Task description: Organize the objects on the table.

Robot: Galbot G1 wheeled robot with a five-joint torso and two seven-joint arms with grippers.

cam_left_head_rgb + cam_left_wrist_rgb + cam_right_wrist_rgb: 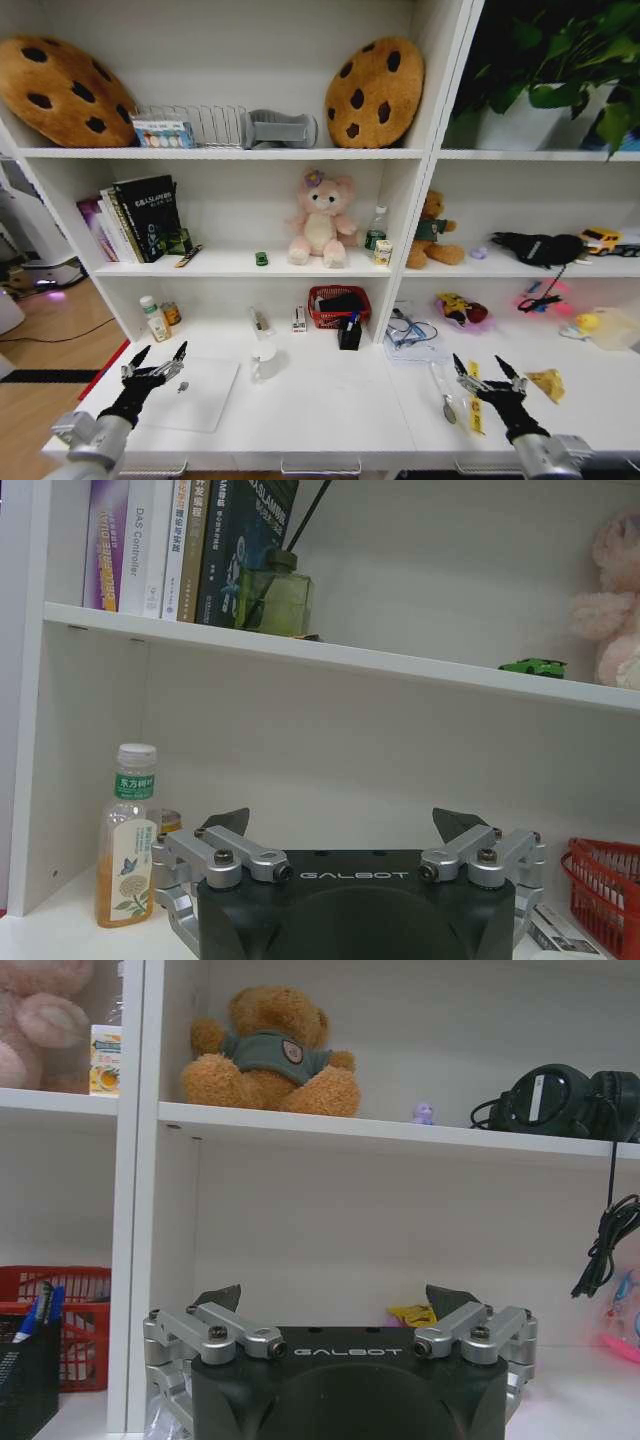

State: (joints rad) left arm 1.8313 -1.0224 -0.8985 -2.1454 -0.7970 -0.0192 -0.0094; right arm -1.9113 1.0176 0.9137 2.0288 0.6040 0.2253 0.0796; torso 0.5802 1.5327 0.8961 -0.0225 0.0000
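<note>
We are holding our left hand (158,366) spread and empty over the near left of the counter (330,405), hovering well above the laptop (190,393). The laptop is a thin, flat, smooth slab lying near the front edge; its pale lid is nearly blending with the white top. We judge that a pinch on so thin a plate could slip or push it off the front, since there is little for the fingertips to catch.

Far left on the counter a plastic bottle (126,835) with a white cap is standing upright; a careless sweep of our arm could topple it. On the shelf above, the tiny glossy green car (533,667) is sitting just left of the fluffy pink plush (321,220), well apart from our hand.

Toward the middle, a red mesh basket (338,306) is resting against the back wall, with a black pen cup (350,335) just in front holding a blue-capped pen (32,1318). The cup is small and light-looking, so a sideways knock could tip it.

On the near right, our right hand (486,375) is also hovering spread and empty, beside a spoon (448,404) and a yellow packet (473,405) that it could scatter on descent.
</note>
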